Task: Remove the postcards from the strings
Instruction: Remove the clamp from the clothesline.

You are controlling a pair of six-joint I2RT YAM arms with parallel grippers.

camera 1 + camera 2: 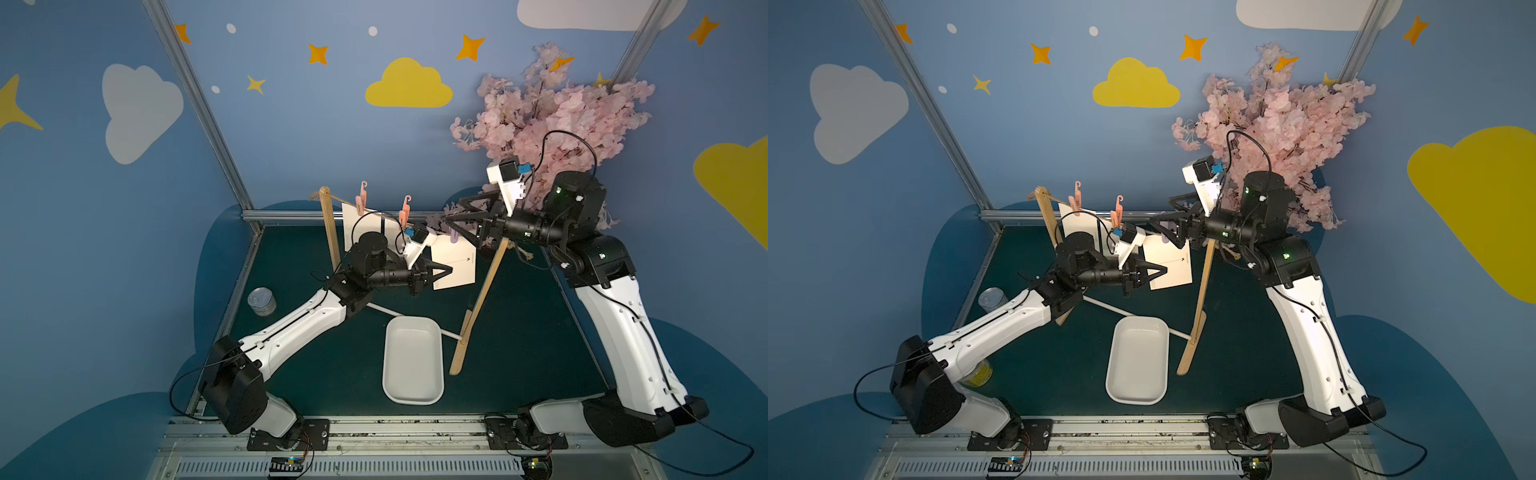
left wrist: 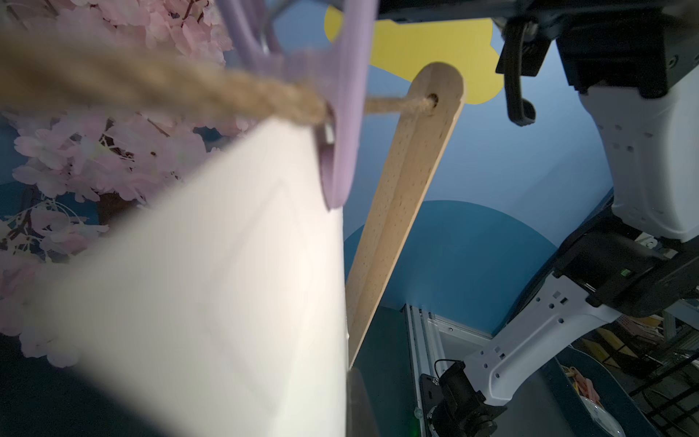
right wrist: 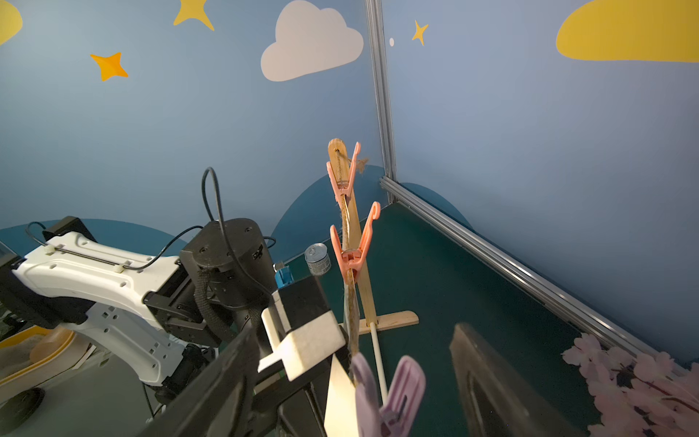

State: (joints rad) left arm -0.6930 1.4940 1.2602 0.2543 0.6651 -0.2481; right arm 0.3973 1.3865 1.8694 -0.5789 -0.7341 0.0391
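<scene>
At the white paper postcard (image 1: 455,266), the left end effector (image 1: 446,271) is closed on its edge. The right end effector (image 1: 453,228) gapes around the lilac plastic peg (image 1: 453,237) pinning it to the tan jute twine (image 1: 382,215), above the dark green desk (image 1: 332,365) and inside blue cloud-painted walls (image 1: 291,124).

The postcards (image 1: 455,266) are white with a thin dark line, the twine (image 2: 189,87) tan, two pegs (image 3: 351,259) salmon, a third peg (image 2: 342,113) lilac, the tray (image 1: 388,374) white, the tabletop (image 1: 324,365) dark green.
</scene>
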